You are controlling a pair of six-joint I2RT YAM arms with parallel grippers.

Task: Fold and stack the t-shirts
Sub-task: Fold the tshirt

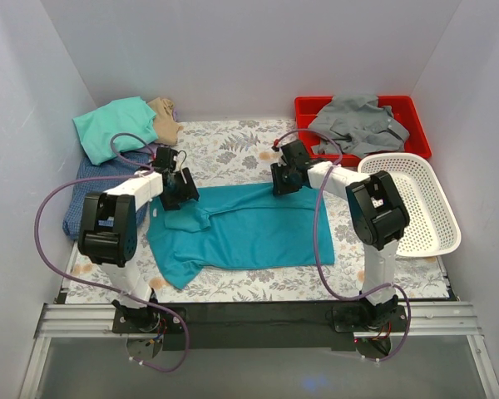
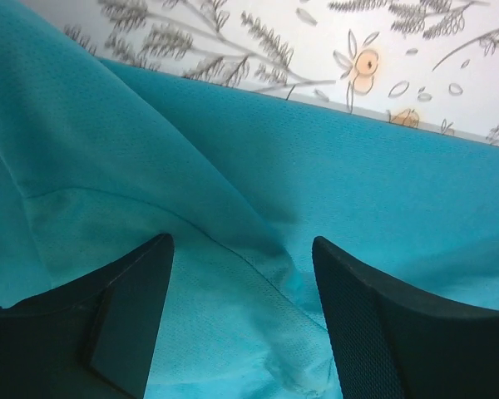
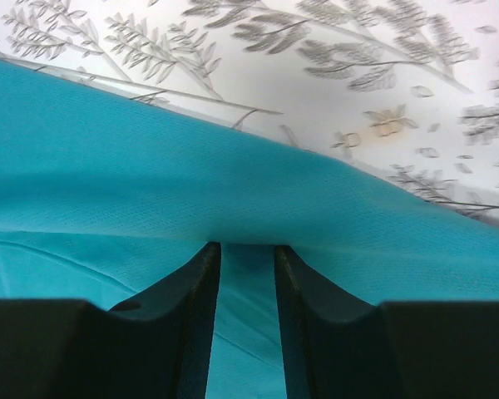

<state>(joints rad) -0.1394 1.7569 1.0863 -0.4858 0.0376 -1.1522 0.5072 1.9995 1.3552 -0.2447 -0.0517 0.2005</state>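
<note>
A deep-teal t-shirt [image 1: 249,229] lies spread on the flowered table cover, with a sleeve bunched at its left end. My left gripper [image 1: 179,186] hovers over the shirt's upper left corner. In the left wrist view it [image 2: 241,241] stands open, its fingers wide apart above a creased fold of the teal cloth [image 2: 358,166]. My right gripper [image 1: 283,181] is at the shirt's far edge near the middle. Its jaws [image 3: 245,247] stand a narrow gap apart, tips against a raised ridge of the teal cloth [image 3: 150,166], nothing pinched between them.
A mint green shirt [image 1: 116,125], a tan one [image 1: 165,116] and a blue-checked one [image 1: 87,187] lie at the back left. A grey shirt [image 1: 353,123] fills the red tray [image 1: 419,125] at the back right. A white mesh basket [image 1: 424,208] sits to the right.
</note>
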